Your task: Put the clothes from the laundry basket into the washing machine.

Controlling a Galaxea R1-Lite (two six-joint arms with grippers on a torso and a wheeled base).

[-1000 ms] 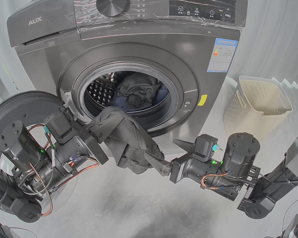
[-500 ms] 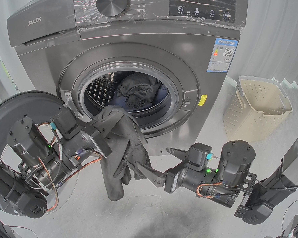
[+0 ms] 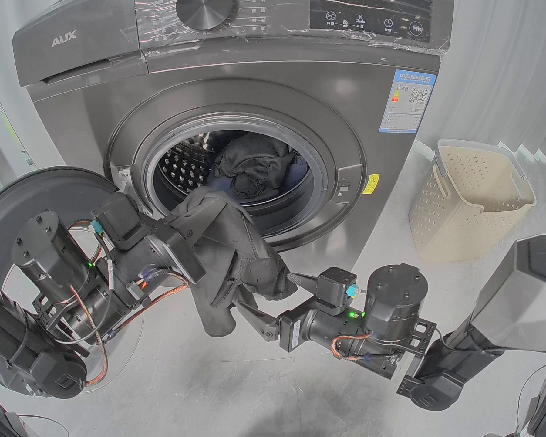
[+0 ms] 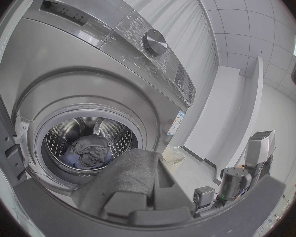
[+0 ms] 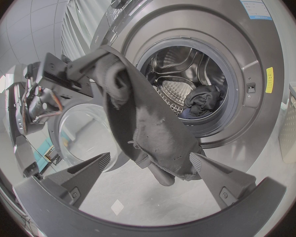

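Observation:
A dark grey garment (image 3: 236, 256) hangs just below the open mouth of the washing machine (image 3: 236, 86), with my left gripper (image 3: 197, 216) shut on its top end. In the left wrist view the cloth (image 4: 125, 178) drapes over the left gripper (image 4: 148, 195). My right gripper (image 3: 273, 304) is open under the garment's lower part, which bunches against its upper finger. In the right wrist view the cloth (image 5: 144, 129) dangles between the spread fingers (image 5: 88, 171). Dark clothes (image 3: 252, 162) lie in the drum. The beige laundry basket (image 3: 473, 195) stands at the right; no clothes are visible in it.
The round door (image 3: 39, 198) is swung open to the left, behind my left arm. Grey floor (image 3: 224, 389) lies free in front of the machine. A pale curtain (image 3: 509, 62) hangs behind the basket.
The garment's lower end dropped from my right gripper and hung long. The right arm then moved left under it, bunching the cloth up again. The left gripper stayed almost still near the opening.

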